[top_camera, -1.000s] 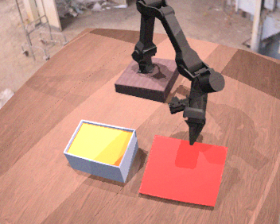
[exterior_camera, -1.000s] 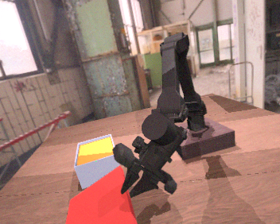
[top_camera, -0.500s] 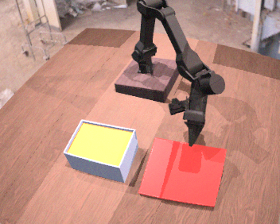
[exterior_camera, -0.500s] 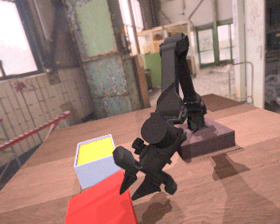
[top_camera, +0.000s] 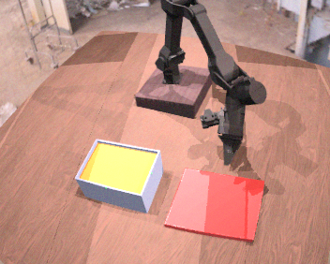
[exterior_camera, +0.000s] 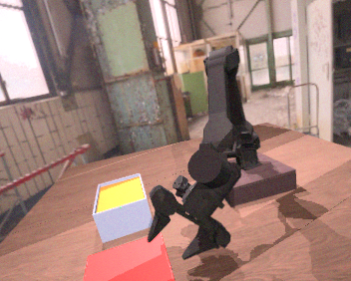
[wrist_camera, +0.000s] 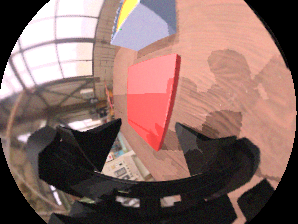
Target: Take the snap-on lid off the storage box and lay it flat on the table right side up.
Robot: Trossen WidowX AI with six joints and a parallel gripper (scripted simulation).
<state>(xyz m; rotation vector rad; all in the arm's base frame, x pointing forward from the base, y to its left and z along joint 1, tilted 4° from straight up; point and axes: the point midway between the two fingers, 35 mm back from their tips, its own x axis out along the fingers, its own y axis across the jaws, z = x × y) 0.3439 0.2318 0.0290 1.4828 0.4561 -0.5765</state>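
Note:
The red lid point(top_camera: 214, 206) point(exterior_camera: 128, 264) point(wrist_camera: 150, 107) is off the box, with its smooth face up. It looks flat or nearly flat at the table's front, beside the box; whether its whole underside touches the table cannot be told. The storage box point(top_camera: 112, 197) point(exterior_camera: 123, 222) point(wrist_camera: 145, 26) is blue-grey, upright and open on top, with a yellow inside. My gripper point(top_camera: 228, 162) point(exterior_camera: 168, 248) point(wrist_camera: 148, 123) is open, with its fingers wide apart and nothing between them. It is just behind the lid's rear edge, on the arm's side, and clear of the lid.
The wooden table point(top_camera: 50, 187) point(exterior_camera: 43, 239) carries everything. The arm's dark base block point(top_camera: 169, 100) point(exterior_camera: 267, 181) stands behind the box and lid. A narrow strip of table separates the box from the lid.

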